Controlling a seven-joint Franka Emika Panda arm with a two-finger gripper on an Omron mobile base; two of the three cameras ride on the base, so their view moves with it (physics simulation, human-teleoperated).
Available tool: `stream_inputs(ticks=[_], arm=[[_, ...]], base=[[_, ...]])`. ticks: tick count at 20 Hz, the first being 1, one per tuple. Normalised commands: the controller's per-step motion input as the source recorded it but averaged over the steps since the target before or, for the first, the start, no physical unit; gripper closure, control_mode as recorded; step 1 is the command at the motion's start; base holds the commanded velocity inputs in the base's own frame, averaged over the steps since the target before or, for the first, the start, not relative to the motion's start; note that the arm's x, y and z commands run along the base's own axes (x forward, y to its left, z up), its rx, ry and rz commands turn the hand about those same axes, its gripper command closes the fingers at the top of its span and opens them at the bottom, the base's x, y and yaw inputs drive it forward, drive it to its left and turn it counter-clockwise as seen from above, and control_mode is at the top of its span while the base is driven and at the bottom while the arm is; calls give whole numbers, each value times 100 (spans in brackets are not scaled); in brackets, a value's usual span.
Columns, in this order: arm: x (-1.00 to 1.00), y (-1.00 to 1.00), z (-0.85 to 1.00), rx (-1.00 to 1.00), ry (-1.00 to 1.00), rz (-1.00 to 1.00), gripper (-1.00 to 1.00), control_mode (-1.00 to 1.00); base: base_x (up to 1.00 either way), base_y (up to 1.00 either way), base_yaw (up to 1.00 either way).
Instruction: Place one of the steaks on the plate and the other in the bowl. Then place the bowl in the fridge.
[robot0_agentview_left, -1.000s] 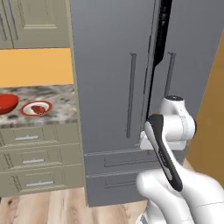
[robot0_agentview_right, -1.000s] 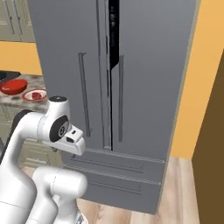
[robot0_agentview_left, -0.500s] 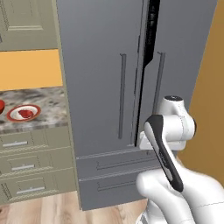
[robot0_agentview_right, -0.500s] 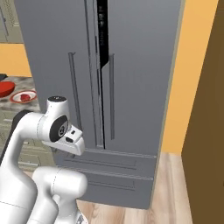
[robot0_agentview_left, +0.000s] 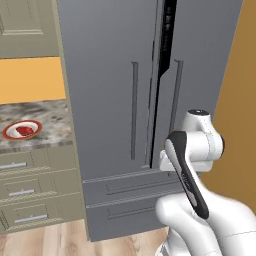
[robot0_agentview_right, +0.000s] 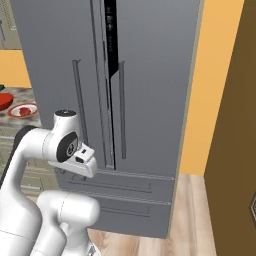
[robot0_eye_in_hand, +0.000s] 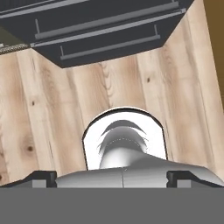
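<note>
my hand points down at the pale wooden floor, its two dark tips spread wide with nothing between them. the tall grey double-door fridge stands just ahead of my hand, its lower drawers beyond my fingertips and a thin dark gap between the doors. well off to my hand's left, on the speckled stone desk, lies the small red-rimmed white plate carrying a red steak; beside it sits the glossy all-red bowl, contents too small to tell. i judge this is the fridge step: next i must raise the hand to a long bar handle and pull a door open.
</note>
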Motion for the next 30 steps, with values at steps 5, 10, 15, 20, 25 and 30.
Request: stream_inputs(ticks=[5, 10, 15, 20, 25, 30], arm=[[51, -68, 38, -6, -47, 2, -100, -100], [77, -49, 57, -13, -60, 16, -100, -100], [76, -3, 27, -8, -28, -1, -100, -100], [95, -2, 11, 2, -28, -7, -100, -100], [85, -18, 40, 1, -1, -1, -100, -100], [52, -25, 3, 2, -1, 5, -100, -100]], base=[[0, 0, 0], [0, 0, 0], [0, 0, 0], [0, 0, 0], [0, 0, 0], [0, 0, 0]])
